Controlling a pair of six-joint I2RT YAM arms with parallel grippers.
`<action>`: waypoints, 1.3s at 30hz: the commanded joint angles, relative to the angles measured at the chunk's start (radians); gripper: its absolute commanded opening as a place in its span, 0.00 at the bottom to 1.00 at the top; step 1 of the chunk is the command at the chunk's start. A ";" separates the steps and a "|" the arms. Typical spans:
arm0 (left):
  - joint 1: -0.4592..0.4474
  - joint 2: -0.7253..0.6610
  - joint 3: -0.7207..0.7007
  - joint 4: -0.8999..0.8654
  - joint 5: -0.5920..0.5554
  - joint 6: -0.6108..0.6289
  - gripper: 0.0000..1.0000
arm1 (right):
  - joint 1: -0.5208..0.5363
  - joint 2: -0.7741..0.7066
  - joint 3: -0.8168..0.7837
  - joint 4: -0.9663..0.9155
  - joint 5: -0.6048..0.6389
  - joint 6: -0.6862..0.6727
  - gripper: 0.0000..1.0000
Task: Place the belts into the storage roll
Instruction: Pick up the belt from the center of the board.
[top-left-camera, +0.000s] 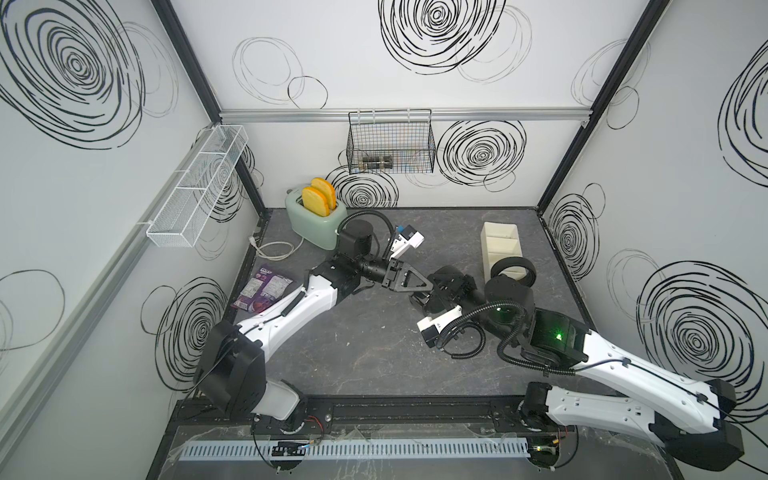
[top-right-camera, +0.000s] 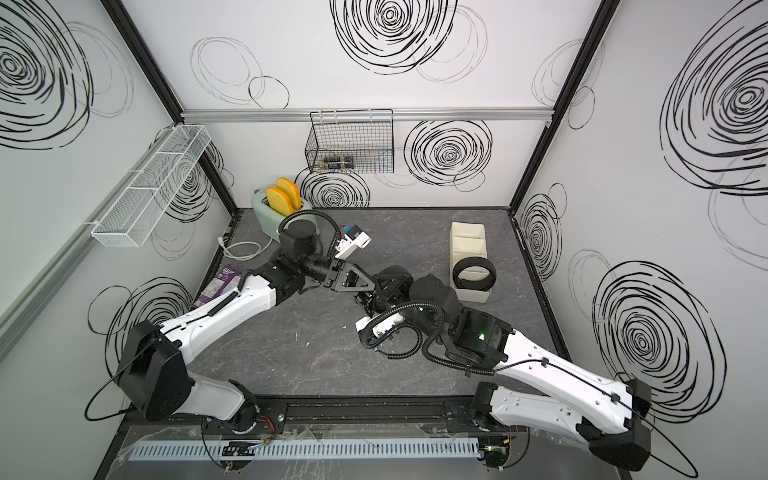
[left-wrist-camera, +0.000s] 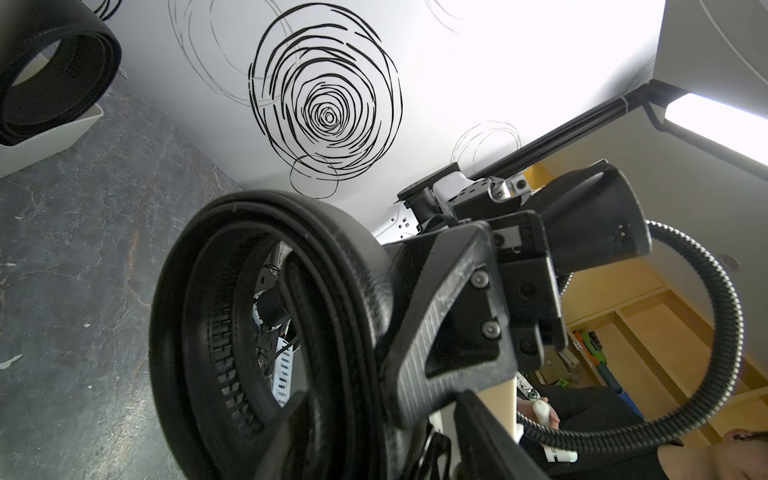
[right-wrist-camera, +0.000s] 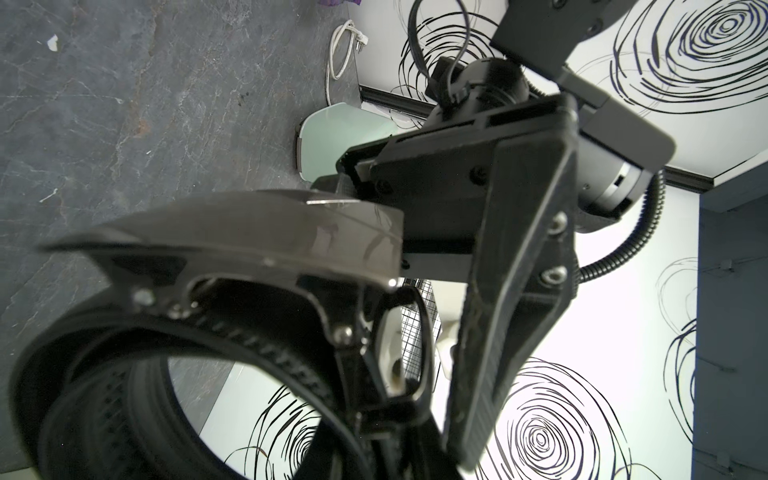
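Black coiled belt (left-wrist-camera: 324, 249) is held left of the storage roll (top-left-camera: 489, 254) — right gripper (top-left-camera: 428, 293) pinches its band, left gripper (top-left-camera: 430, 283) straddles it, grip unclear. In the roll's near end rests a second belt (top-right-camera: 476, 286) — writing on the purple packet (top-left-camera: 266, 286) is unreadable.

Your left arm (top-left-camera: 286, 316) and right arm (top-left-camera: 623, 370) carry white link shells, black joint housings and ribbed black conduit (left-wrist-camera: 733, 328); a green lamp (top-left-camera: 559, 335) lights the right arm.

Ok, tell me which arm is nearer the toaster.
Left. The left arm has its wrist close by the toaster; the right arm is farther off, by the storage roll.
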 joint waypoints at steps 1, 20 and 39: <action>-0.055 0.000 0.041 -0.011 0.053 0.022 0.59 | -0.003 -0.001 -0.005 0.135 0.056 0.021 0.00; 0.180 -0.145 0.023 -0.103 -0.397 0.171 0.67 | -0.170 -0.042 -0.081 0.187 -0.158 0.506 0.00; 0.151 -0.297 -0.144 -0.088 -0.496 0.242 0.69 | -0.283 -0.047 -0.085 0.324 -0.321 0.851 0.00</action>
